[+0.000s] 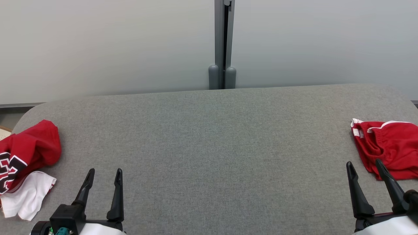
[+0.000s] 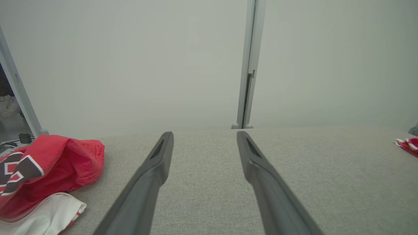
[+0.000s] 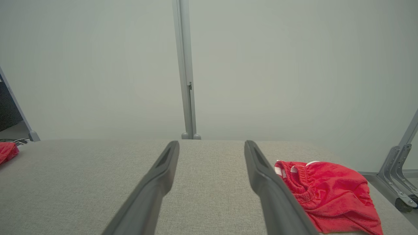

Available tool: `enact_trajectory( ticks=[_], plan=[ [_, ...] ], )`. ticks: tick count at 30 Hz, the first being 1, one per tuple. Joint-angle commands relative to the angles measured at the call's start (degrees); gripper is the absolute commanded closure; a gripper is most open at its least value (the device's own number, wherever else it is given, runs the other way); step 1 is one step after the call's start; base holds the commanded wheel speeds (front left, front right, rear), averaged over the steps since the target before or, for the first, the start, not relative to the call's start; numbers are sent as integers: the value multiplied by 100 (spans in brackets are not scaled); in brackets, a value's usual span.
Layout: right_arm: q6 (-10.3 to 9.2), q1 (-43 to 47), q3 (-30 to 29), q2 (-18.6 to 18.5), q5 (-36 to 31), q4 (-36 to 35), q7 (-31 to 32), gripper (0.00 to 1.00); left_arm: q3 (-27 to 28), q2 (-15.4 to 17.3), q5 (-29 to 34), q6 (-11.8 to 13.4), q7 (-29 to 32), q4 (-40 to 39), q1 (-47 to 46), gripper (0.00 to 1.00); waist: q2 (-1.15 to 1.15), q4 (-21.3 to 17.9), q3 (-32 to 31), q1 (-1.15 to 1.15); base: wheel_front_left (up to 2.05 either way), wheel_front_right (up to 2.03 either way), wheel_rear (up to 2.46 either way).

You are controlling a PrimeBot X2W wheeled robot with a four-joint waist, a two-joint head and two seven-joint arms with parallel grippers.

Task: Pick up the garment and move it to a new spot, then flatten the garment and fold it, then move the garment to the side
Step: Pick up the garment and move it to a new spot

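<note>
The left tool (image 1: 105, 171) stood at seven o'clock of the grey fabric-covered surface (image 1: 209, 137), its two dark fingers spread wide with nothing between them. The right tool (image 1: 363, 163) stood at five o'clock, equally parted and empty. Both pointed toward twelve o'clock.

The crumpled red garment with black-and-white lettering (image 1: 32, 147) lay heaped at nine o'clock, right at the surface's edge, partly over a rumpled white cloth (image 1: 29, 195) at eight o'clock. The pair lay near the left tool, at its ten o'clock, but apart from it. At three o'clock lay the red shorts with a white-trimmed waistband (image 1: 388, 147), lying flatter. The right tool's outer finger crossed their near edge in the head view, though contact could not be told.

The bare middle seemed to be kept free as room for flattening and folding. The heap at nine o'clock looked like work waiting and the shorts like something already set aside, so the lettered garment was probably the one to lift. The open fingers suited a first reach, with no step begun.
</note>
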Motion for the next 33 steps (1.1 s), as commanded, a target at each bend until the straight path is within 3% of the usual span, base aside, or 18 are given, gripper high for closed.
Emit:
enact_trajectory(
  ticks=[1, 10, 16, 33],
  plan=[
    [-10, 55, -10, 4, -19, -41, -16, 0, 9, 40, -38, 23, 10, -17, 31, 0, 0, -3, -2, 0, 0, 0, 0],
    [-10, 31, -61, 22, 10, -24, -49, 0, -25, 34, -83, 55, 43, 19, -49, 0, 0, 52, -30, 0, 0, 0, 0],
    [-10, 80, -126, 41, 11, -26, -60, 0, -59, 43, -70, 80, 89, 22, -191, 0, 0, 291, -60, 0, 0, 0, 0],
    [-7, -46, 199, 50, 111, -7, 49, 0, 70, 81, -206, 73, -50, 294, -483, 0, 0, 2195, -111, 0, 0, 0, 0]
  ],
)
